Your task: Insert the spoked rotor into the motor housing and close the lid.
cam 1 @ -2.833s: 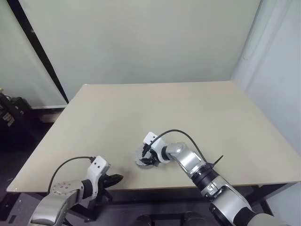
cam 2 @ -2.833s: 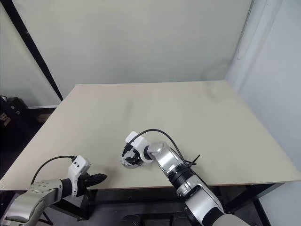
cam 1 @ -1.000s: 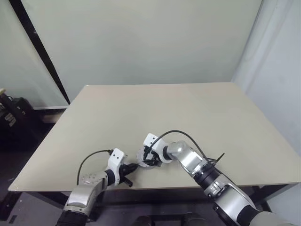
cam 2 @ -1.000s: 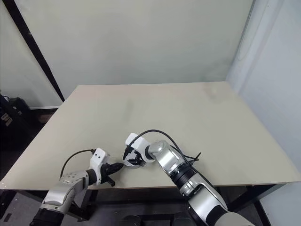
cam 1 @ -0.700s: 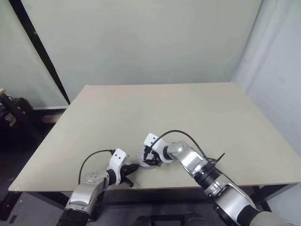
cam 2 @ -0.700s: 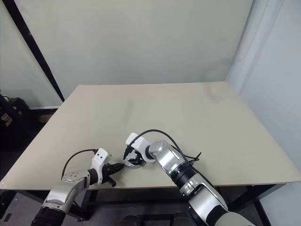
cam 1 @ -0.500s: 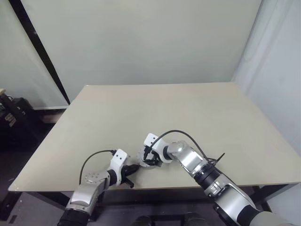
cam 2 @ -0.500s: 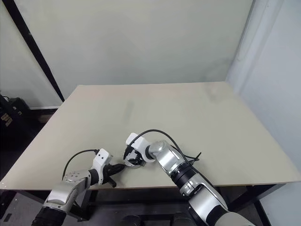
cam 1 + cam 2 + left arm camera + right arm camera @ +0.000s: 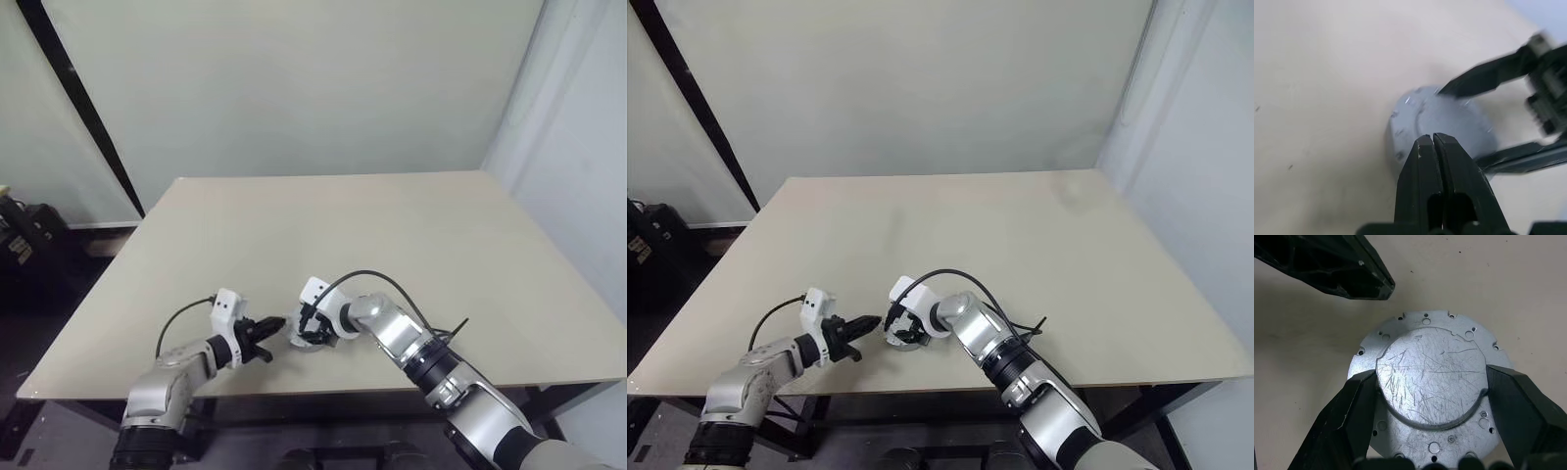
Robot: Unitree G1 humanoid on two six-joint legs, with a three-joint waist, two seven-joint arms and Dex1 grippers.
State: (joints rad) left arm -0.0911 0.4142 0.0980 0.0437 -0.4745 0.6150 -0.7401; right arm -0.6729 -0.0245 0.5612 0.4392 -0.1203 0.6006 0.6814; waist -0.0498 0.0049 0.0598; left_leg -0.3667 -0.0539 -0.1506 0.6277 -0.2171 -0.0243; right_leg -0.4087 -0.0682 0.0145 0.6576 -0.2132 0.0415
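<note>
My right gripper stays clamped on the lid, seated flush, it seems, on the motor housing near the table's front edge. My left gripper, fingers together, has lifted and swung beside it, so closing looks nearly finished.

No readable text, labels, brands or numbers in any view. The lid carries only scratches and small holes around its rim, no markings. The table is plain, nothing printed on it.
</note>
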